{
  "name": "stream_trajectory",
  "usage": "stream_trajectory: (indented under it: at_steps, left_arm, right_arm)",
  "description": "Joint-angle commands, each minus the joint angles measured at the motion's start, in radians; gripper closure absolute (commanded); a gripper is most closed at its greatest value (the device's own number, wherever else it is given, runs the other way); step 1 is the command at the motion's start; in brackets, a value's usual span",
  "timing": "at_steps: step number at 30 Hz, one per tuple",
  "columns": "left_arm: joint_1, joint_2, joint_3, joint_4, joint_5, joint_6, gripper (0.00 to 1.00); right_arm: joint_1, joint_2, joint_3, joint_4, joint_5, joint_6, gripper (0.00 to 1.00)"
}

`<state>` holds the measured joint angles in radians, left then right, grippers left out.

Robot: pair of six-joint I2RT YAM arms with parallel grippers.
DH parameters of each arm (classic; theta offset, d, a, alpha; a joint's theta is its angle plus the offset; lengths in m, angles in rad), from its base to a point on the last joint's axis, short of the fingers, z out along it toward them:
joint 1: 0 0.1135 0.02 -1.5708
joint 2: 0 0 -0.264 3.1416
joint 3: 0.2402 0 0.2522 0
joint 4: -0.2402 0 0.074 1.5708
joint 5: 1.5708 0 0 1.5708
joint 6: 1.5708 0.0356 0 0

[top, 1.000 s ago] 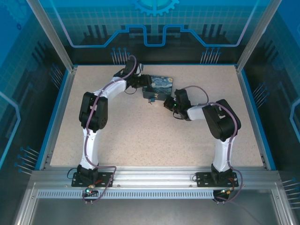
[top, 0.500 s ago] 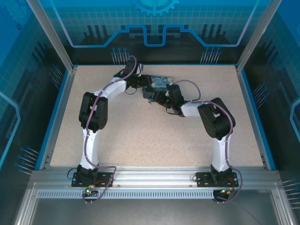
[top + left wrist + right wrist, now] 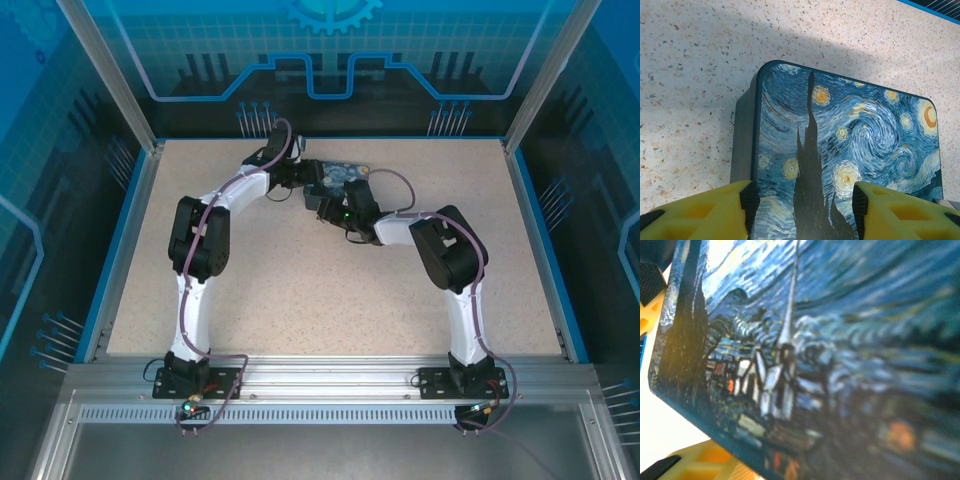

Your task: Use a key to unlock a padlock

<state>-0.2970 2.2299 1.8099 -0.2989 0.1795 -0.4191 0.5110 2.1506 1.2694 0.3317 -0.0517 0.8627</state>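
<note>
Padlock presumably hidden beneath right gripper [image 3: 328,212], at front wall of Starry Night tin [image 3: 850,130]. Right jaws open or shut, any key held: cannot tell, view blurred. Left gripper [image 3: 804,202] spread wide over the lid. Step, judged: right gripper approach to lock. Next: close right gripper at tin's front.

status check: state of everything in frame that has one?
Tin: lid shut, lying flat.
Left claw: open, over the tin's lid.
Right claw: close against the tin; open or shut cannot be told.
</note>
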Motion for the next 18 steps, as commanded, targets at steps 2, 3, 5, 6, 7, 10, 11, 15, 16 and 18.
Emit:
stream_trajectory:
  at_steps: [2, 3, 5, 6, 7, 10, 11, 15, 16, 18]
  left_arm:
    - [-0.023, 0.024, -0.050, -0.088, 0.029, -0.015, 0.44]
    - [-0.024, 0.025, -0.050, -0.086, 0.030, -0.015, 0.44]
    - [-0.024, 0.024, -0.051, -0.088, 0.031, -0.016, 0.44]
    - [-0.025, 0.024, -0.050, -0.088, 0.033, -0.017, 0.44]
    - [-0.025, 0.024, -0.049, -0.090, 0.034, -0.017, 0.44]
    - [-0.025, 0.022, -0.050, -0.091, 0.036, -0.020, 0.44]
    - [-0.025, 0.020, -0.050, -0.090, 0.038, -0.021, 0.45]
    - [-0.028, 0.020, -0.053, -0.086, 0.040, -0.025, 0.45]
    - [-0.028, 0.020, -0.054, -0.087, 0.041, -0.026, 0.45]
    - [-0.030, 0.022, -0.054, -0.086, 0.045, -0.026, 0.45]
  right_arm:
    - [0.018, 0.052, 0.007, -0.015, -0.001, -0.007, 0.55]
    - [0.018, 0.055, -0.005, 0.013, -0.011, 0.005, 0.56]
    - [0.019, 0.061, -0.027, 0.073, -0.033, 0.037, 0.61]
    - [0.020, 0.063, -0.038, 0.100, -0.036, 0.058, 0.64]
    - [0.020, 0.067, -0.042, 0.114, -0.036, 0.073, 0.67]
    - [0.027, 0.079, -0.042, 0.137, -0.032, 0.094, 0.75]
    - [0.029, 0.082, -0.035, 0.133, -0.031, 0.091, 0.75]
    - [0.044, 0.083, -0.024, 0.109, -0.010, 0.070, 0.74]
    - [0.046, 0.084, -0.021, 0.110, -0.008, 0.069, 0.73]
    - [0.050, 0.092, -0.013, 0.109, -0.016, 0.071, 0.67]
